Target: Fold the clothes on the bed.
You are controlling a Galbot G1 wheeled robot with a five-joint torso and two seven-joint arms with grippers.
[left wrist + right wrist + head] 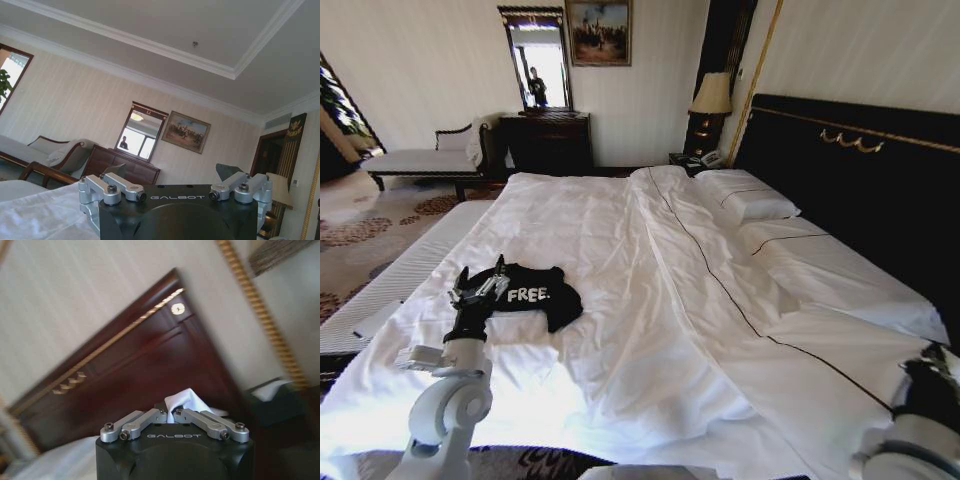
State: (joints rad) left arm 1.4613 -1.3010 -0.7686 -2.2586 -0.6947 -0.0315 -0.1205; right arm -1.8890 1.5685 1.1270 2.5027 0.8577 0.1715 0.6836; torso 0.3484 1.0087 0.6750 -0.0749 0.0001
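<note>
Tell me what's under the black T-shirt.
The T-shirt lies on the bed's white duvet, with the left claw at its edge. Whatever sits directly beneath the shirt is covered.

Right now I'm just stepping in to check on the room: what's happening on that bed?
A two-armed robot is pulling at white fabric, with a black T-shirt lying bunched on the white bed. Its left gripper is at the shirt's edge, fingers spread wide in the left wrist view, gripping nothing. The right gripper is off at the bed's far right side near the headboard, its fingers closed on a pinch of white fabric. The shirt is not yet folded.
</note>
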